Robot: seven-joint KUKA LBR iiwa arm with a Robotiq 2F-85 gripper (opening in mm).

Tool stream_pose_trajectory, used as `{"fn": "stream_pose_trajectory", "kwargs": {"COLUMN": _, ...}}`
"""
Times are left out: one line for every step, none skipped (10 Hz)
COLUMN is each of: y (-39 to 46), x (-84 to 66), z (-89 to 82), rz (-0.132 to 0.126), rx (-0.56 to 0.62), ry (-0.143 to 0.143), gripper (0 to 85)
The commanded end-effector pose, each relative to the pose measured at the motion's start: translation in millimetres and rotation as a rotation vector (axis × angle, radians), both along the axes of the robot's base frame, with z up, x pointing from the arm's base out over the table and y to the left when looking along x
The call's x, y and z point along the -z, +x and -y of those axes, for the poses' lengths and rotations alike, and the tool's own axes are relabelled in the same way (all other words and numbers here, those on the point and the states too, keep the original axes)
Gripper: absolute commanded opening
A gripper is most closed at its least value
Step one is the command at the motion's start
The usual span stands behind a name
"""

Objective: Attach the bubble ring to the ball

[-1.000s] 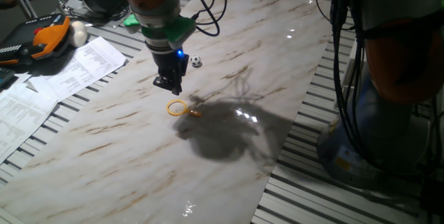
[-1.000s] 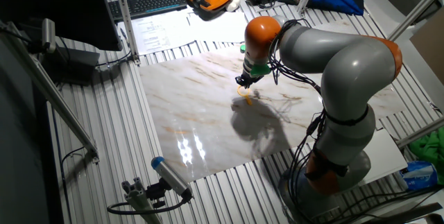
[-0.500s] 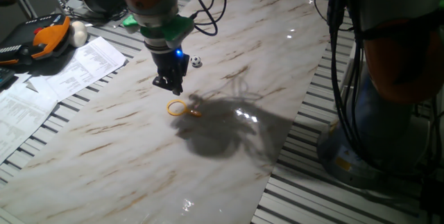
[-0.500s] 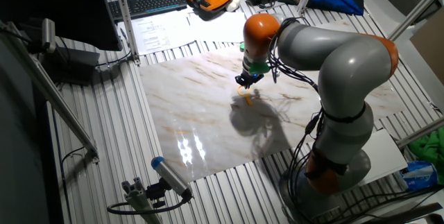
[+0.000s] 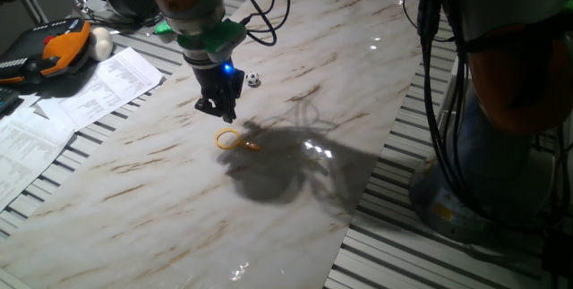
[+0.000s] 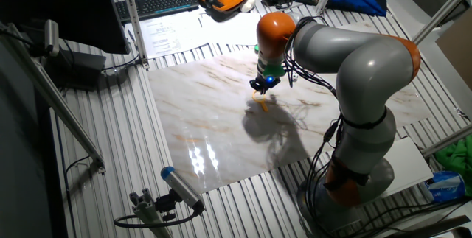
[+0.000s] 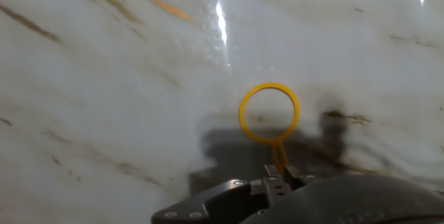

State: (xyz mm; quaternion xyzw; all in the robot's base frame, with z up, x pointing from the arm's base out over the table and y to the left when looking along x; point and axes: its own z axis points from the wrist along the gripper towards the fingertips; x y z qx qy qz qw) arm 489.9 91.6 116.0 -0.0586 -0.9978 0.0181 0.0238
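The bubble ring [image 5: 229, 140] is a thin yellow-orange loop with a short orange handle. It lies flat on the marble table top [image 5: 295, 173]. The ball [image 5: 253, 80], tiny, white with black patches, rests on the table behind the ring, a short way off. My gripper [image 5: 218, 109] hangs above the table between them, close to the ring's far side, its jaws together and empty. In the hand view the ring [image 7: 269, 113] lies ahead of the fingertips [image 7: 281, 176], its handle pointing back at them. The other fixed view shows the gripper [image 6: 259, 87] over the ring [image 6: 262, 99]; the ball is partly hidden there.
Printed papers [image 5: 85, 92] lie at the table's left edge. An orange-and-black hand controller [image 5: 54, 52] and a larger off-white ball [image 5: 100, 43] sit beyond them. Something green [image 5: 166, 28] is on the arm's wrist. Cables hang at the right [image 5: 448, 101].
My gripper has not moved. The ring and the ball have stayed where they were.
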Motion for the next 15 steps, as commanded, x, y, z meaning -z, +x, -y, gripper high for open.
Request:
{"fn": "stream_pose_trajectory", "kwargs": {"y": 0.9, "x": 9.9, "z": 3.0, "rz": 0.004, "rx": -0.011, "ry": 0.003, "gripper": 17.0}}
{"fn": "stream_pose_trajectory", "kwargs": {"y": 2.3, "x": 16.8, "z": 7.3, "rz": 0.002, "rx": -0.025, "ry": 0.013, "gripper": 17.0}}
{"fn": "stream_pose_trajectory", "kwargs": {"y": 4.2, "x": 21.4, "z": 8.8, "rz": 0.003, "rx": -0.042, "ry": 0.005, "gripper": 17.0}}
{"fn": "stream_pose_trajectory", "kwargs": {"y": 6.0, "x": 27.9, "z": 10.7, "rz": 0.001, "rx": -0.074, "ry": -0.009, "gripper": 17.0}}
{"fn": "stream_pose_trajectory", "kwargs": {"y": 4.2, "x": 34.2, "z": 11.9, "rz": 0.004, "rx": -0.091, "ry": -0.008, "gripper": 17.0}}
{"fn": "stream_pose_trajectory", "kwargs": {"y": 1.6, "x": 40.6, "z": 13.2, "rz": 0.012, "rx": -0.107, "ry": -0.017, "gripper": 17.0}}
{"fn": "stream_pose_trajectory", "kwargs": {"y": 0.0, "x": 45.6, "z": 13.3, "rz": 0.016, "rx": -0.115, "ry": -0.013, "gripper": 34.0}}
{"fn": "stream_pose_trajectory", "kwargs": {"y": -1.3, "x": 48.7, "z": 13.8, "rz": 0.018, "rx": -0.122, "ry": -0.011, "gripper": 34.0}}
{"fn": "stream_pose_trajectory", "kwargs": {"y": -2.3, "x": 51.5, "z": 15.4, "rz": 0.019, "rx": -0.133, "ry": -0.011, "gripper": 34.0}}
{"fn": "stream_pose_trajectory", "kwargs": {"y": -3.2, "x": 55.5, "z": 17.8, "rz": 0.022, "rx": -0.141, "ry": -0.008, "gripper": 34.0}}
{"fn": "stream_pose_trajectory", "kwargs": {"y": -5.1, "x": 60.3, "z": 19.2, "rz": 0.029, "rx": -0.146, "ry": -0.005, "gripper": 34.0}}
{"fn": "stream_pose_trajectory", "kwargs": {"y": -7.8, "x": 66.6, "z": 18.5, "rz": 0.039, "rx": -0.147, "ry": 0.001, "gripper": 34.0}}
{"fn": "stream_pose_trajectory", "kwargs": {"y": -10.6, "x": 71.6, "z": 16.9, "rz": 0.047, "rx": -0.148, "ry": 0.002, "gripper": 34.0}}
{"fn": "stream_pose_trajectory", "kwargs": {"y": -13.2, "x": 75.1, "z": 16.0, "rz": 0.051, "rx": -0.149, "ry": 0.001, "gripper": 34.0}}
{"fn": "stream_pose_trajectory", "kwargs": {"y": -14.6, "x": 76.8, "z": 15.9, "rz": 0.051, "rx": -0.152, "ry": 0.001, "gripper": 34.0}}
